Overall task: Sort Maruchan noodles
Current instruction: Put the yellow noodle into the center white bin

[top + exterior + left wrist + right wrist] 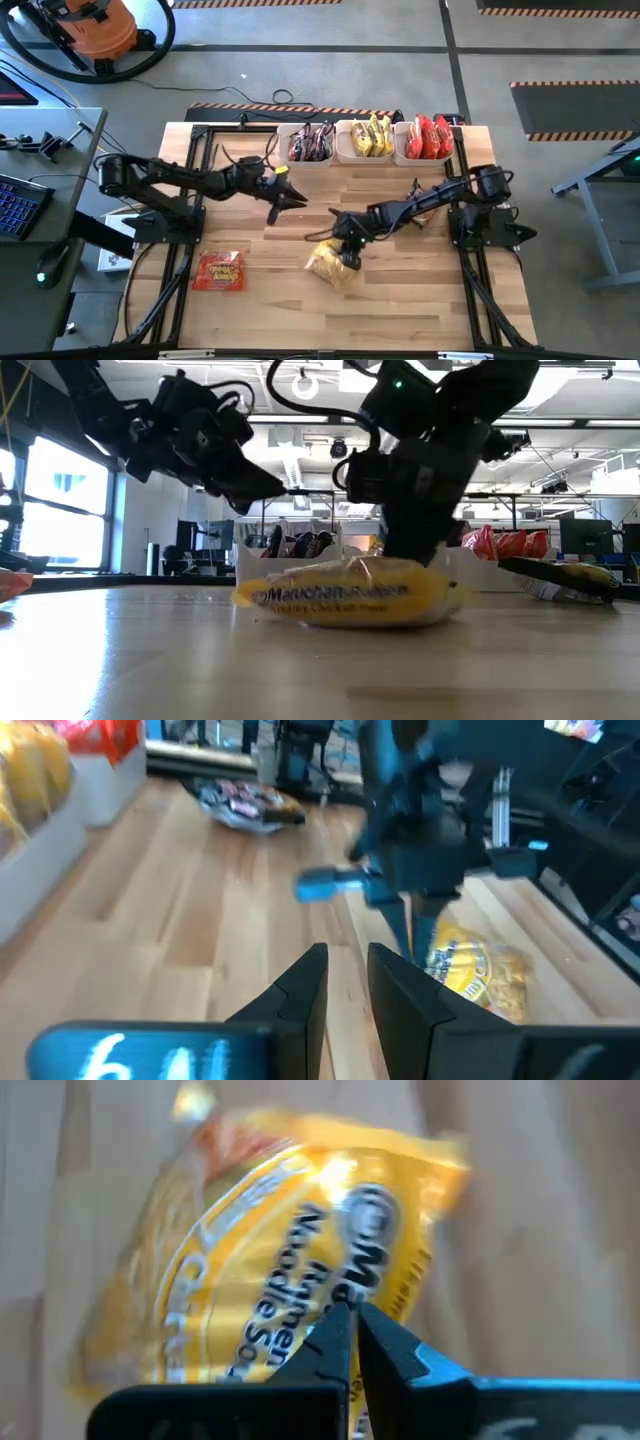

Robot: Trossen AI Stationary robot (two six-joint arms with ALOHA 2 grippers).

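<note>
The left arm reaches from the left side toward the middle of the desk, and its end effector [296,200] hangs in the air with the two fingers [300,995] a little apart, holding nothing. The right arm stretches inward and bends down, and its end effector [347,252] points down, its fingers [335,1342] pressed together.

Three bins [366,152] behind loose packets [331,263]

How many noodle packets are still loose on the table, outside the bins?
3. A red packet lies near the front left, a yellow packet at front centre under the right gripper, and a dark packet under the right arm. Others may be hidden by the arms.
</note>
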